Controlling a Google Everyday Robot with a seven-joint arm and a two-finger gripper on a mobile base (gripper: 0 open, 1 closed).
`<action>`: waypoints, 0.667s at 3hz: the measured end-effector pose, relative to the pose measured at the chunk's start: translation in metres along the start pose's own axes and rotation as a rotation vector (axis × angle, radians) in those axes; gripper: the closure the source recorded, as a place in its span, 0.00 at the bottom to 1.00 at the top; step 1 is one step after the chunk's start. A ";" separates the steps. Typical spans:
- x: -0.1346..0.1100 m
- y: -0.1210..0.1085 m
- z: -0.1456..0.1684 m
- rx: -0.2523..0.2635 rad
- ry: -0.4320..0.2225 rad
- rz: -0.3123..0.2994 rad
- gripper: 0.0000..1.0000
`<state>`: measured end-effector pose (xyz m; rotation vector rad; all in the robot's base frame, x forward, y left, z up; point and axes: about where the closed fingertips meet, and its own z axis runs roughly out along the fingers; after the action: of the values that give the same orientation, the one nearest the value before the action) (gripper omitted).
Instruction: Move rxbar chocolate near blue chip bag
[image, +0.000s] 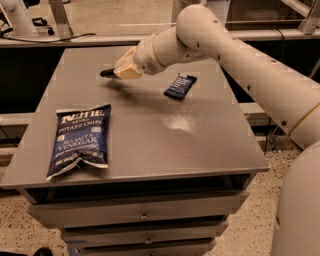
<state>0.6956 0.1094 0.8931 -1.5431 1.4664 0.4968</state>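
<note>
Camera view, one moment, read left to right. Grey table (200, 150), flat top, drawers (145, 216) under the front edge.

Blue chip bag (80, 140): lies flat, left of the gripper and well toward the camera from it. Its lower corner sits close to the table's front-left edge, and its left side runs near the left edge. Bare grey top shows between the bag's upper edge and the gripper. A wide bare stretch lies to the bag's right.

Rxbar chocolate (106, 73): dark and thin, poking out leftward from the gripper tips. It is off the table surface, with a shadow on the top just camera-side of the hand. Well apart from the chip bag.

Gripper (118, 73): over the far-left part of the table, pointing left. Cream fingers (129, 70) are pinched on the bar's right end. The far edge of the table lies behind the hand, with bare top between.

Navy blue bar wrapper (180, 85): flat on the table, right of the gripper and slightly nearer the camera, apart from it. Bare top separates it from the right edge.

Arm (225, 45): white, rises from the gripper up and to the right, crosses the table's far-right corner, then drops down the right side of the frame, outside the table's right edge.
</note>
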 end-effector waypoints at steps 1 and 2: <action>0.008 0.014 -0.002 -0.011 0.006 -0.005 1.00; 0.012 0.027 -0.005 -0.032 -0.006 0.008 1.00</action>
<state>0.6719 0.1025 0.8771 -1.5597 1.4673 0.5312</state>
